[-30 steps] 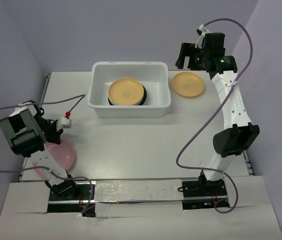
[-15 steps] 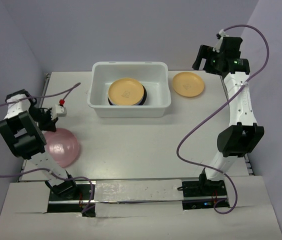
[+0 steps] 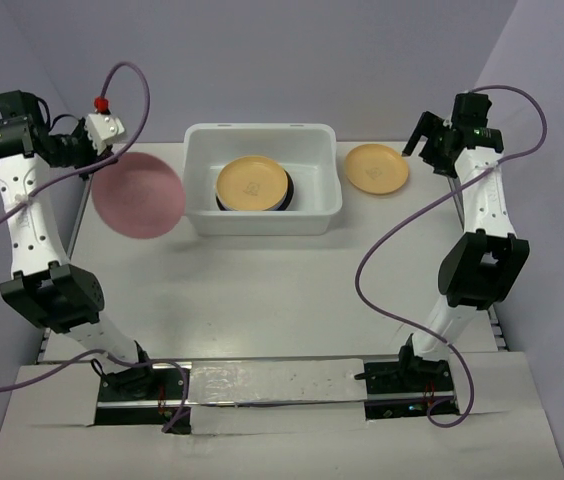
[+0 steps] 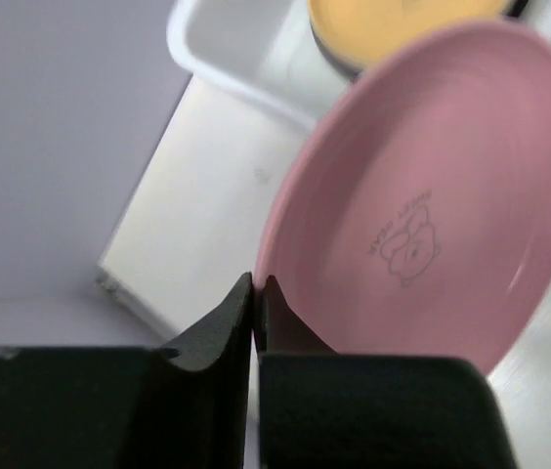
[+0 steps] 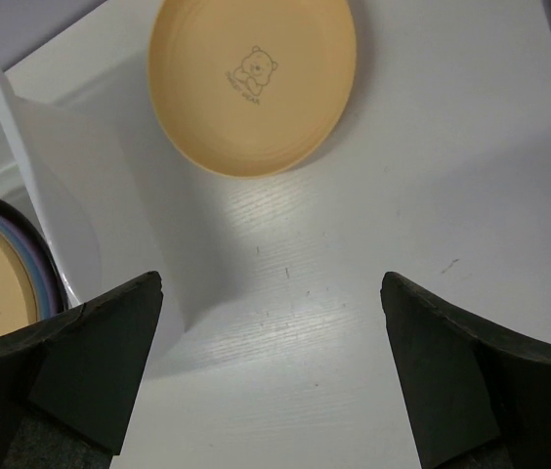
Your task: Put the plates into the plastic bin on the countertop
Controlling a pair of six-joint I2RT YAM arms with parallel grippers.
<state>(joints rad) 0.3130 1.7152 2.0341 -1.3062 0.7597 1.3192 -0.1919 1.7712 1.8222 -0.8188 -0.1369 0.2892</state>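
Pink plate (image 3: 139, 195), rim pinched by the left fingers (image 4: 212, 332), hangs upper left beside the plastic bin (image 3: 262, 222); best levelled over the stack (image 3: 252, 183) before release; right fingers (image 5: 90, 342) spread wide

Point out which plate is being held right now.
The pink plate, pinched by the left end effector; one yellow plate lies in the bin, another beside it.

Left hand (image 4: 254, 295) lifted pink plate (image 3: 139, 195) toward bin (image 3: 262, 222)
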